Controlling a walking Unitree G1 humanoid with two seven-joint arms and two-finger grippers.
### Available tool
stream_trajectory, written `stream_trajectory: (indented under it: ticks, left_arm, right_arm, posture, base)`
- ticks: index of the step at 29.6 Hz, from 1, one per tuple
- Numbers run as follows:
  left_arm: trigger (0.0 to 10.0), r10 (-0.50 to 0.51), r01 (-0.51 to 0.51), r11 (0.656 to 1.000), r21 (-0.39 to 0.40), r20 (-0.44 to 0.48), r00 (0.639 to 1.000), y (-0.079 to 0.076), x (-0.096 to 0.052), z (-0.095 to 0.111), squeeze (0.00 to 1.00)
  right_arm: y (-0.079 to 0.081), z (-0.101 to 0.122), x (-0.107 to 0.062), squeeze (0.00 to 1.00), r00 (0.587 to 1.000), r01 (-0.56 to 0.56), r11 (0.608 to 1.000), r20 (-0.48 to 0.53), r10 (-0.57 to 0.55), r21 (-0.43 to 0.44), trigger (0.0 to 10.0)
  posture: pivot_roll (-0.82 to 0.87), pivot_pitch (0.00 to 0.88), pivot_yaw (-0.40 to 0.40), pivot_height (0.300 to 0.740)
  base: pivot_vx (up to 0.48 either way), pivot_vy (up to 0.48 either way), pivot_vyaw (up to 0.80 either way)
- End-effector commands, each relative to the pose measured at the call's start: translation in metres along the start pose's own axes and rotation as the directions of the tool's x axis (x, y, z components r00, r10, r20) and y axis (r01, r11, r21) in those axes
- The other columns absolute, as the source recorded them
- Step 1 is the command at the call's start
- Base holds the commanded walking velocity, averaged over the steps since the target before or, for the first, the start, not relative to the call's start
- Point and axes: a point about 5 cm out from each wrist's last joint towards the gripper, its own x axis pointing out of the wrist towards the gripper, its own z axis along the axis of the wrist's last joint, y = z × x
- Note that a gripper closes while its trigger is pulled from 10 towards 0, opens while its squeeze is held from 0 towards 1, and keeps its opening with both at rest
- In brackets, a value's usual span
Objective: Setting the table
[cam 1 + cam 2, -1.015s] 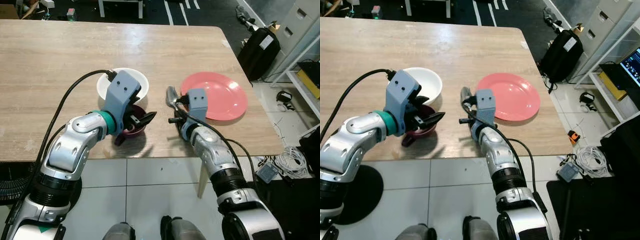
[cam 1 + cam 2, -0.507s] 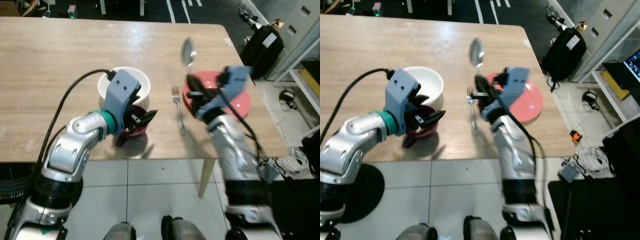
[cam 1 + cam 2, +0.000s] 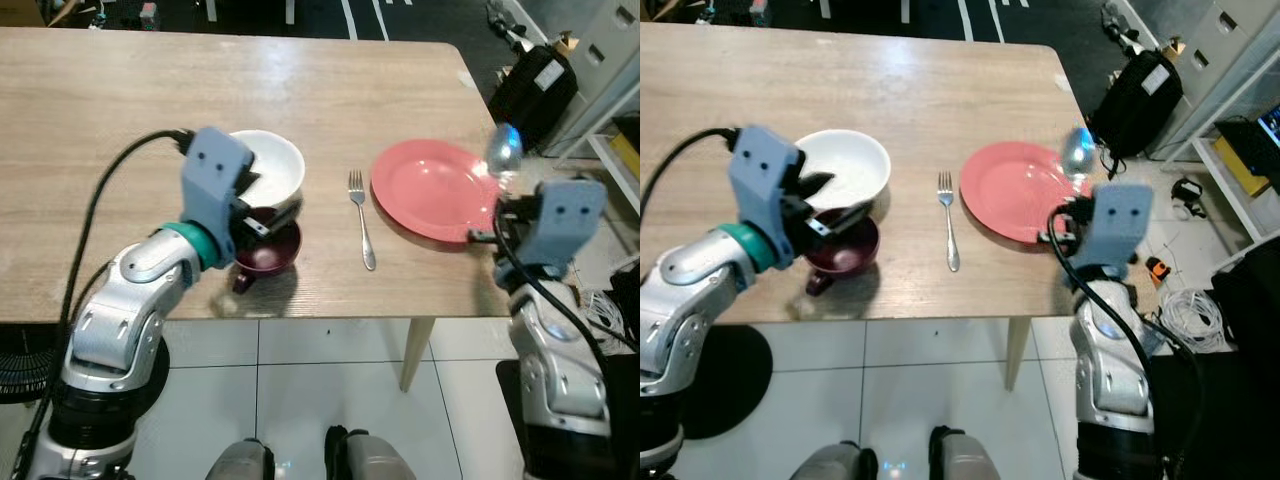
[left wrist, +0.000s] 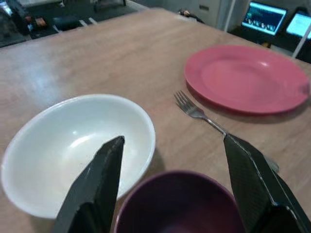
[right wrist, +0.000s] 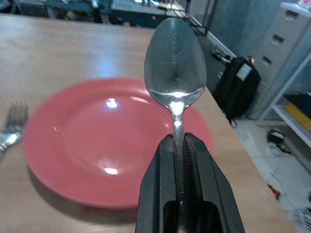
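My right gripper [image 5: 177, 141] is shut on the handle of a silver spoon [image 5: 175, 58]. It holds the spoon upright above the right rim of the red plate [image 3: 428, 188]. A silver fork [image 3: 360, 228] lies on the wooden table [image 3: 120, 100] just left of the plate. Further left stands a white bowl [image 3: 272, 163] with a maroon cup [image 3: 270, 252] touching its near side. My left gripper [image 4: 173, 141] hangs open just above the cup [image 4: 180, 204], one finger [image 4: 97, 184] to each side of it, holding nothing.
The table's front edge and right corner are close to both arms. On the floor to the right lie a black bag [image 3: 530, 80] and a tangle of cables [image 3: 598, 312], beside grey cabinets [image 3: 610, 40]. My feet [image 3: 300, 462] stand on white tiles.
My right arm has swung right with the spoon, from beside the fork across the plate to its right rim. The fork stays on the table. My left gripper shifted slightly back over the cup.
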Motion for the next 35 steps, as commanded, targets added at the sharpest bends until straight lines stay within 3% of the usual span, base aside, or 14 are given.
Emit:
stream_trajectory:
  ticks: [1, 8, 9, 11, 12, 15, 16, 17, 18, 19, 21, 27, 32, 35]
  left_arm:
    - [10.0, -0.036, 0.037, 0.998, 0.041, -0.008, 0.999, -0.005, -0.004, -0.002, 0.00]
    - [10.0, -0.070, 0.065, 0.991, 0.114, 0.041, 0.997, -0.007, -0.010, 0.005, 0.00]
    - [10.0, -0.074, 0.056, 0.970, 0.235, 0.068, 0.995, -0.010, -0.011, 0.008, 0.00]
    - [10.0, -0.074, 0.056, 0.970, 0.235, 0.068, 0.995, -0.010, -0.011, 0.008, 0.00]
    - [10.0, -0.037, 0.000, 0.963, 0.271, 0.131, 0.991, -0.011, -0.008, 0.015, 0.00]
    - [10.0, -0.037, 0.000, 0.963, 0.271, 0.131, 0.991, -0.011, -0.008, 0.015, 0.00]
    - [10.0, 0.066, -0.131, 0.944, 0.302, 0.218, 0.974, -0.006, -0.007, 0.021, 0.00]
    - [10.0, 0.190, -0.256, 0.938, 0.232, 0.272, 0.943, 0.000, -0.009, 0.022, 0.00]
    - [10.0, 0.302, -0.345, 0.929, 0.135, 0.262, 0.917, 0.007, -0.011, 0.017, 0.00]
    - [10.0, 0.302, -0.345, 0.929, 0.135, 0.262, 0.917, 0.007, -0.011, 0.017, 0.00]
    - [10.0, 0.417, -0.426, 0.905, -0.002, 0.199, 0.887, 0.012, -0.017, 0.005, 0.00]
    - [10.0, 0.440, -0.441, 0.897, -0.036, 0.184, 0.879, 0.009, -0.018, 0.000, 0.00]
    - [10.0, 0.427, -0.426, 0.903, -0.047, 0.183, 0.885, 0.009, -0.008, -0.001, 0.00]
    - [10.0, 0.376, -0.376, 0.926, -0.038, 0.179, 0.909, 0.013, 0.005, -0.001, 0.00]
  right_arm:
    - [-0.003, 0.000, -0.006, 0.00, 1.000, 0.010, 1.000, 0.010, -0.011, 0.004, 10.0]
    - [0.000, 0.005, -0.010, 0.00, 0.997, -0.014, 0.999, 0.075, 0.011, 0.038, 10.0]
    - [0.013, 0.008, -0.011, 0.00, 0.992, -0.091, 0.995, 0.094, 0.087, 0.040, 10.0]
    - [0.013, 0.008, -0.011, 0.00, 0.992, -0.091, 0.995, 0.094, 0.087, 0.040, 10.0]
    - [0.028, 0.010, -0.012, 0.00, 0.981, -0.171, 0.984, 0.101, 0.165, 0.050, 10.0]
    - [0.028, 0.010, -0.012, 0.00, 0.981, -0.171, 0.984, 0.101, 0.165, 0.050, 10.0]
    - [0.046, 0.011, -0.012, 0.00, 0.969, -0.235, 0.969, 0.100, 0.227, 0.078, 10.0]
    - [0.059, 0.012, -0.010, 0.00, 0.961, -0.268, 0.956, 0.097, 0.258, 0.115, 10.0]
    - [0.066, 0.014, -0.007, 0.00, 0.958, -0.282, 0.948, 0.102, 0.269, 0.145, 10.0]
    - [0.066, 0.014, -0.007, 0.00, 0.958, -0.282, 0.948, 0.102, 0.269, 0.145, 10.0]
    - [0.073, 0.018, 0.001, 0.00, 0.955, -0.290, 0.944, 0.111, 0.275, 0.159, 10.0]
    - [0.077, 0.021, 0.008, 0.00, 0.943, -0.327, 0.930, 0.120, 0.310, 0.168, 10.0]
    - [0.076, 0.024, 0.022, 0.00, 0.951, -0.302, 0.938, 0.117, 0.285, 0.168, 10.0]
    - [0.066, 0.024, 0.030, 0.00, 0.967, -0.245, 0.959, 0.108, 0.231, 0.144, 10.0]
  posture:
    - [0.06, 0.068, 0.008, 0.740]
    - [0.06, 0.059, 0.013, 0.740]
    - [0.06, 0.049, 0.017, 0.740]
    - [0.06, 0.049, 0.017, 0.740]
    - [0.06, 0.044, 0.019, 0.740]
    - [0.06, 0.044, 0.019, 0.740]
    - [0.06, 0.040, 0.014, 0.740]
    - [0.08, 0.035, 0.001, 0.740]
    - [0.09, 0.034, -0.008, 0.740]
    - [0.09, 0.034, -0.008, 0.740]
    - [0.09, 0.032, -0.016, 0.740]
    - [0.11, 0.031, -0.034, 0.740]
    - [0.11, 0.020, -0.048, 0.740]
    - [0.09, 0.009, -0.030, 0.740]
  base:
    - [0.000, 0.000, 0.00]
    - [0.000, 0.000, 0.00]
    - [0.000, 0.000, 0.00]
    - [0.000, 0.000, 0.00]
    - [0.000, 0.000, 0.00]
    - [0.000, 0.000, 0.00]
    - [0.000, 0.000, 0.00]
    - [0.000, 0.000, 0.00]
    - [0.000, 0.000, 0.00]
    - [0.000, 0.000, 0.00]
    - [0.000, 0.000, 0.00]
    - [0.000, 0.000, 0.00]
    - [0.000, 0.000, 0.00]
    - [0.000, 0.000, 0.00]
